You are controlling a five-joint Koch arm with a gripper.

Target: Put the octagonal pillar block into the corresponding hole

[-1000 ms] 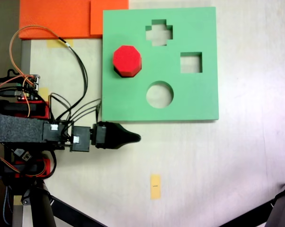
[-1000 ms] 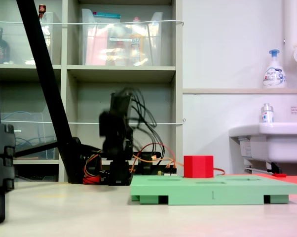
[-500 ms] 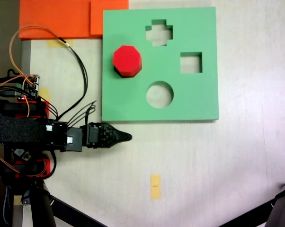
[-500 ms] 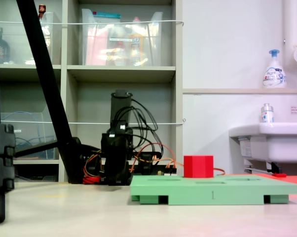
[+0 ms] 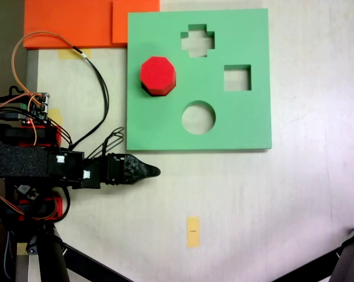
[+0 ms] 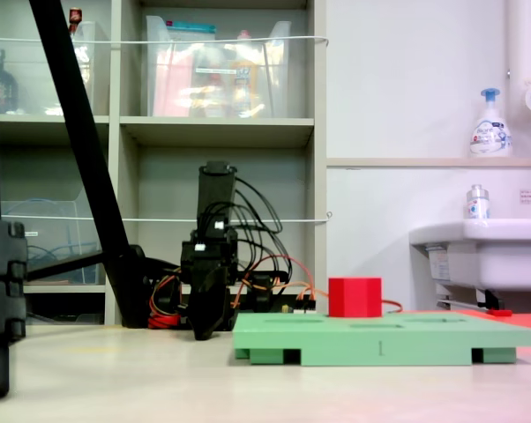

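On the green foam board (image 5: 241, 126) we find the octagonal pillar block (image 5: 158, 75) seated, and the arm has already retreated; gripper (image 5: 152, 171) empty, jaw gap indeterminable.

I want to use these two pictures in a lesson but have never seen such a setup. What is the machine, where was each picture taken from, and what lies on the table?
The dark machine is a small hobby robot arm. Its pointed tip is the tool, the part that grasps; it rests low beside the board and holds nothing. Whether it is open cannot be told.

One picture looks straight down on the table, the other looks from the side at table height.

On the table lies a flat green board with cutouts: a cross, a square and a circle. A red eight-sided block sits on the board, sticking up above it in the side view. Orange sheets lie at the top left.
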